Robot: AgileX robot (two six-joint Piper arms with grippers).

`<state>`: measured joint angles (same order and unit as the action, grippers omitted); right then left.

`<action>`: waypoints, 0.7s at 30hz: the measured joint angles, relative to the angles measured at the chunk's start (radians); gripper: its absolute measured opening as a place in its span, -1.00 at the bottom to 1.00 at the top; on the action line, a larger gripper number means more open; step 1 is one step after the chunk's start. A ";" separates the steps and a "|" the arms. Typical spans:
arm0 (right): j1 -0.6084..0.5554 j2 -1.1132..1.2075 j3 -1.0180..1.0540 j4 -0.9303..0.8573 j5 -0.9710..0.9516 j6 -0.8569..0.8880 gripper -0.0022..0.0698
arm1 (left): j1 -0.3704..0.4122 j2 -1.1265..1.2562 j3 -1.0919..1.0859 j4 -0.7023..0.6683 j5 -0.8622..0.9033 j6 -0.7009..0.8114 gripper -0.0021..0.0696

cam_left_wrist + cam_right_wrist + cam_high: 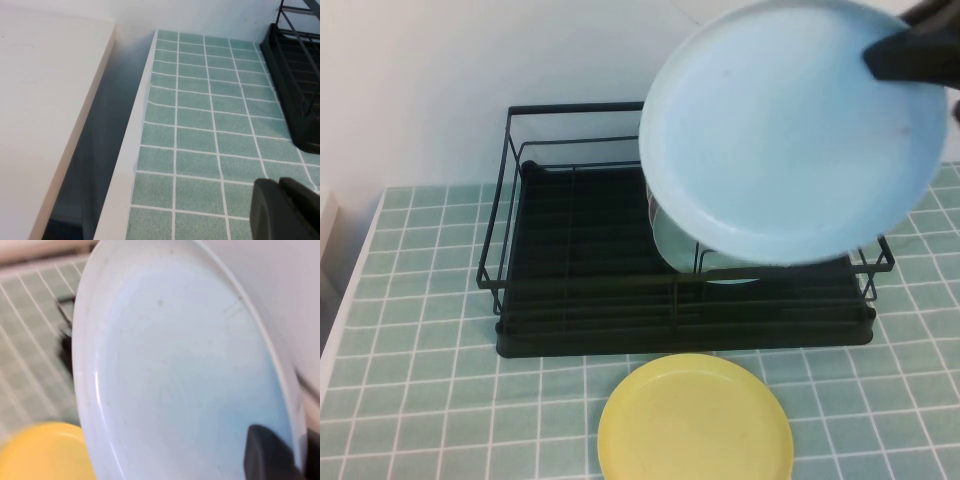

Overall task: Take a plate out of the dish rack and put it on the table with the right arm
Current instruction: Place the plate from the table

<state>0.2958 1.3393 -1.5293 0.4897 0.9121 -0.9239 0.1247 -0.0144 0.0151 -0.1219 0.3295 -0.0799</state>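
Plate (790, 140): lifted clear above the dish rack (580, 300), clenched at its rim by the right end effector (910, 50); placement on the tabletop (420, 300) remains. Left end effector (287, 210): parked far left, closed and empty.

A round yellow plate (695, 420) lies flat on the green tiles, at the near edge. It sits just in front of the black rack and does not touch it. Its near edge runs out of view. It looks bare, with nothing on it.

Another plate, the pale mint-green plate (672, 243), stands on its edge inside the rack, on the rack's right side. Most of it is hidden.

A white wall (440, 80) rises behind everything.

Off the left side of the tiles, across a dark gap, there is a flat cream-white surface (45, 120).
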 joint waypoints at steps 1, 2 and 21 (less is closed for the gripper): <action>0.000 -0.024 0.009 0.002 0.017 0.055 -0.71 | 0.000 0.000 0.000 0.000 0.000 0.000 -0.95; 0.000 -0.054 0.032 0.012 0.032 0.140 -0.71 | 0.000 0.000 0.000 0.000 0.000 0.000 -0.95; 0.000 -0.445 0.997 0.733 -0.217 0.118 -0.71 | 0.000 0.000 0.000 0.000 0.000 0.000 -0.95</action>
<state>0.2958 0.8939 -0.5321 1.2225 0.6947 -0.8059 0.1247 -0.0144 0.0151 -0.1219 0.3295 -0.0799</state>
